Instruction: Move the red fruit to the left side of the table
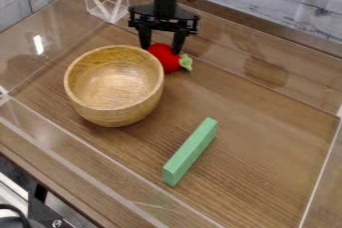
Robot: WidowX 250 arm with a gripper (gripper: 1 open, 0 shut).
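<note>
The red fruit (166, 59), small and glossy with a green leafy end (186, 63), lies on the wood-grain table (254, 102) just behind the right rim of the wooden bowl. My black gripper (164, 46) points straight down over it. Its two fingers (143, 40) stand spread on either side of the fruit's top, low around it. The jaws look open, wider than the fruit, and I see no squeeze on it. The upper back of the fruit is hidden behind the gripper.
A wooden bowl (115, 84) sits at centre left, touching or nearly touching the fruit. A green rectangular block (191, 151) lies at the front right. Low clear acrylic walls (40, 44) ring the table.
</note>
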